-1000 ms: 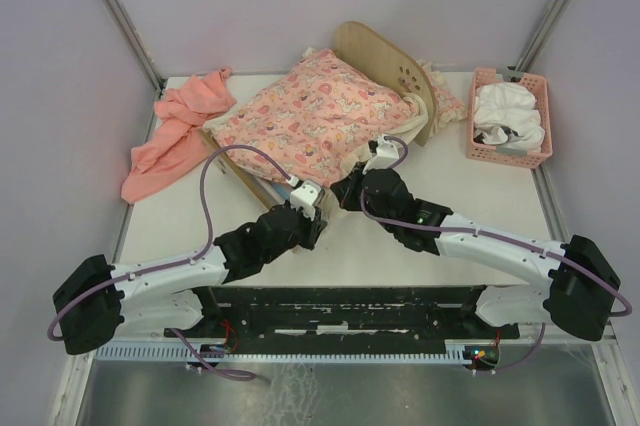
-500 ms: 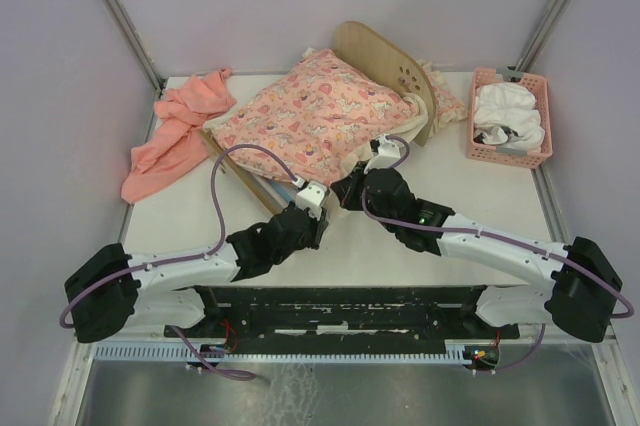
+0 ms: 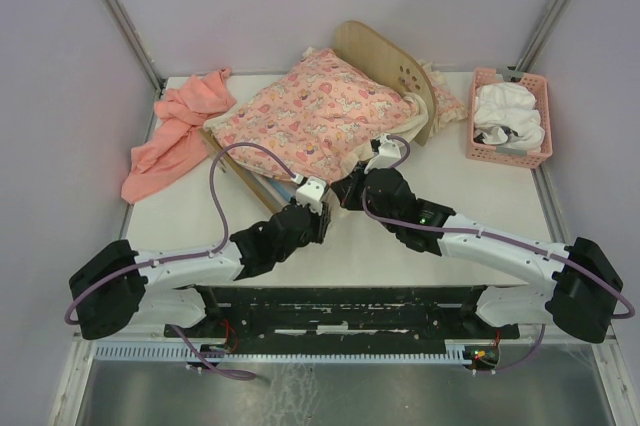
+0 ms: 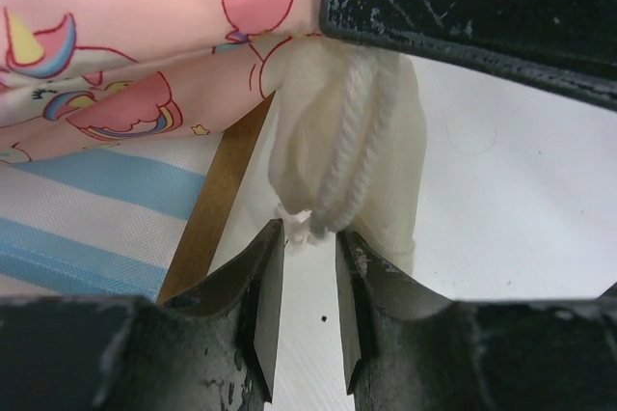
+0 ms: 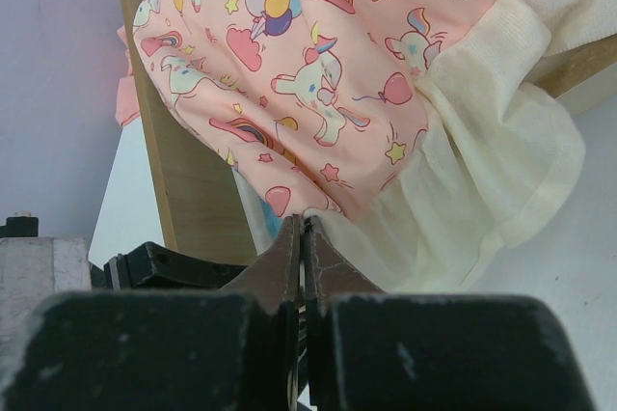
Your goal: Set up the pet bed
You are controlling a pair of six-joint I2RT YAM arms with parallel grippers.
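1. The table (image 3: 480,186) carries all items.
2. The bed (image 3: 385,61) lies directly ahead of both grippers. It slants away to their right, with the headboard at the far end. In the left wrist view, its wooden rail and striped base show just left of the left fingertips.
3. A pink printed quilt (image 3: 310,111) covers the bed from the headboard to the near end.
4. A plain pink cloth (image 3: 175,131) lies crumpled ahead and well left of the left gripper (image 4: 308,237), against the bed's left side.
5. A basket (image 3: 508,159) of white fabric (image 3: 510,111) stands ahead and well right of the right gripper (image 5: 302,228), apart from the bed.
6. Left gripper: released. The 2 fingers stand a narrow gap apart with nothing between them. The quilt's cream frill (image 4: 347,131) hangs just beyond the tips. Whether they touch it cannot be told.
7. Right gripper: clenched, fingers pressed together. The tips meet the quilt's hem where print joins frill. Whether any fabric is pinched cannot be told.
8. Both grippers sit just beside each other at the bed's near end.
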